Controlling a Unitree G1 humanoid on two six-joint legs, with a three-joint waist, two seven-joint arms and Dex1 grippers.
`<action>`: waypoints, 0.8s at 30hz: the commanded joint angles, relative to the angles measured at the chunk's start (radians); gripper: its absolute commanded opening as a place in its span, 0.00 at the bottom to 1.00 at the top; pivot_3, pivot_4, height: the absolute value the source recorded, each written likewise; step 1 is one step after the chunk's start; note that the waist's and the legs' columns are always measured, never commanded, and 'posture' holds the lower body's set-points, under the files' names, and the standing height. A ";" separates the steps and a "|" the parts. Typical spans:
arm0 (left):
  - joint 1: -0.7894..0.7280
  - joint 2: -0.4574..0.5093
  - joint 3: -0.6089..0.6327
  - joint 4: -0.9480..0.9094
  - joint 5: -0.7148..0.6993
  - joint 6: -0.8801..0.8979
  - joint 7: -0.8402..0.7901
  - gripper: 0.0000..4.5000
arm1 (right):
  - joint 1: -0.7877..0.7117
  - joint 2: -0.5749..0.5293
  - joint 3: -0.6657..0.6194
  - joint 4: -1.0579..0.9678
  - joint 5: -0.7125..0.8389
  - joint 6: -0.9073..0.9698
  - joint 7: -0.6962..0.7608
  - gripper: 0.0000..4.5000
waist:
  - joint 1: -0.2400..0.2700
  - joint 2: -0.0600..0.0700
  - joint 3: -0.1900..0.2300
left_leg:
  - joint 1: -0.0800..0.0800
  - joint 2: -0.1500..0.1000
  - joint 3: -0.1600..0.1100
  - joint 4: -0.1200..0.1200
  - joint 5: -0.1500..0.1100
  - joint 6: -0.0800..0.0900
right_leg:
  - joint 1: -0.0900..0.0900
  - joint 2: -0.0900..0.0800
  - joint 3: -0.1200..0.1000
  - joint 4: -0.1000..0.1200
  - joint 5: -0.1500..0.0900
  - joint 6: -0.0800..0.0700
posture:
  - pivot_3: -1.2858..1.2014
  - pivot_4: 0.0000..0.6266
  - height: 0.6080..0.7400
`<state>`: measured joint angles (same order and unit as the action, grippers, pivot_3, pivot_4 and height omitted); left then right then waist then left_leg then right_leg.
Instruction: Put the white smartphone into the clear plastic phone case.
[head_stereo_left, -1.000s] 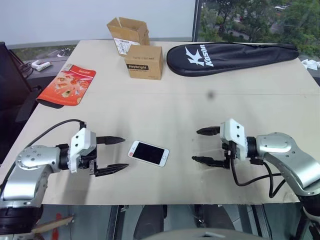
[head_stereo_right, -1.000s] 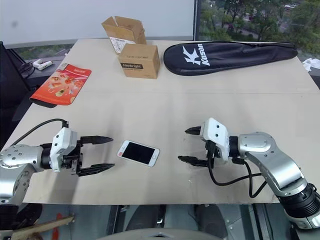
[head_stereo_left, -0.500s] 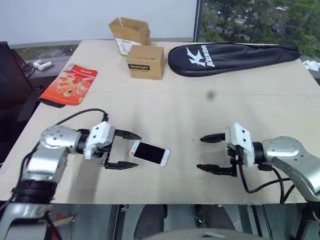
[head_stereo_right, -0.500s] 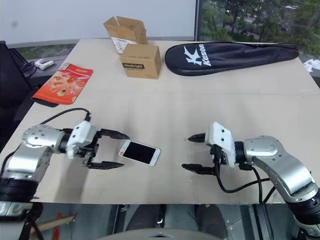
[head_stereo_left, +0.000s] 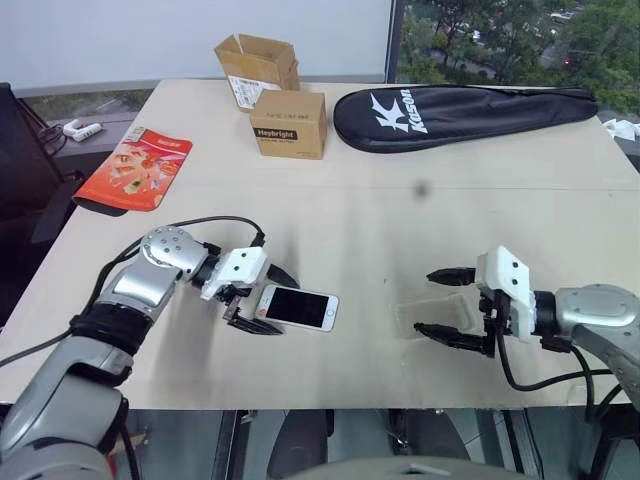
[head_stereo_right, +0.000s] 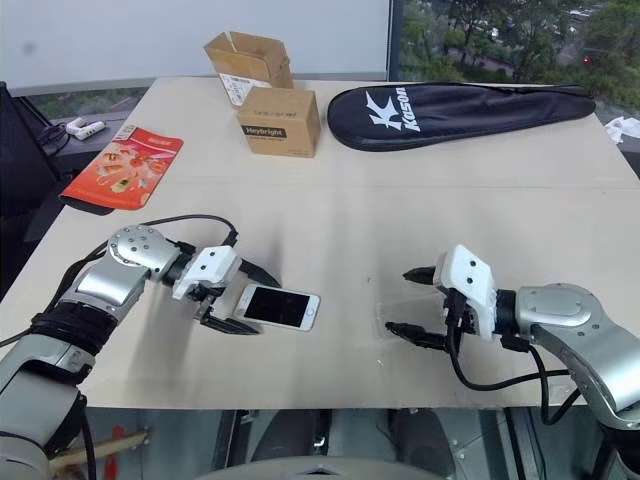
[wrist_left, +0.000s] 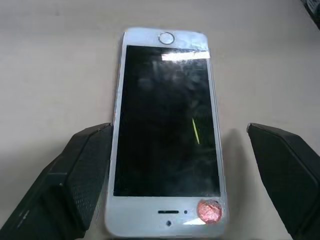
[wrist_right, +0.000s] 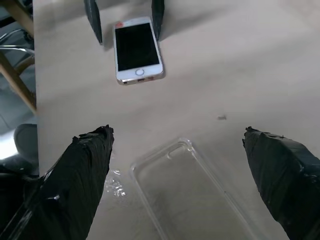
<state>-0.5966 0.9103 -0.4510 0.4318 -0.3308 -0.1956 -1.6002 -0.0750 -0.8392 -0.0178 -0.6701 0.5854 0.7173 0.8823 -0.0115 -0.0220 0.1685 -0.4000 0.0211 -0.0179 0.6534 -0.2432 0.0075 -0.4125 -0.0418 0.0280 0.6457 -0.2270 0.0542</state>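
Left gripper (head_stereo_left: 262, 302) sits wide apart at the left end of the flat white smartphone with the black screen (head_stereo_left: 297, 307), one black finger on the far side of that end and one on the near side, gripping nothing. From the left wrist, the phone (wrist_left: 166, 137) lies screen-up on the pale beige tabletop (head_stereo_left: 400, 230), with one finger (wrist_left: 80, 175) beside its edge and the other standing off it. Phone's on the near left part of the table, lying flat. Moving right, the thin clear plastic phone case (head_stereo_left: 432, 318) rests flat on the near right part, well apart from the phone. Right gripper (head_stereo_left: 440, 304) hangs just at the case's right side, its two black fingers spread wide, holding nothing; the right wrist view has the case (wrist_right: 192, 190) lying between them.
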 joint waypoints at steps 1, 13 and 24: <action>-0.026 0.006 -0.029 0.017 -0.014 -0.042 -0.014 1.00 | 0.010 -0.013 -0.041 -0.042 0.028 -0.005 -0.001 0.99 | 0.000 0.000 0.000 | 0.000 0.000 0.000 0.000 0.000 0.000 | 0.000 0.000 0.000 0.000 0.000 0.000 | 0.52 0.24 1.00; 0.005 -0.047 0.024 0.022 0.071 -0.043 -0.014 0.94 | -0.015 0.039 -0.065 -0.041 0.120 -0.096 0.044 1.00 | 0.003 0.000 0.000 | 0.000 0.000 0.000 0.000 0.000 0.000 | 0.000 0.000 0.000 0.000 0.000 0.000 | 0.52 0.24 1.00; 0.055 -0.084 0.085 -0.005 0.109 -0.027 -0.014 0.63 | -0.015 0.061 -0.061 -0.024 0.135 -0.136 0.046 1.00 | 0.001 0.000 0.000 | 0.000 0.000 -0.001 0.001 0.000 0.000 | 0.001 0.000 0.000 0.000 0.000 0.000 | 0.52 0.24 1.00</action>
<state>-0.5637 0.8379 -0.3563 0.4407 -0.2451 -0.2291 -1.6073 -0.0922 -0.7788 -0.0537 -0.6771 0.7156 0.6096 0.9234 -0.0103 -0.0216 0.1680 -0.3996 0.0209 -0.0185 0.6543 -0.2432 0.0076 -0.4116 -0.0418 0.0277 0.6461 -0.2269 0.0543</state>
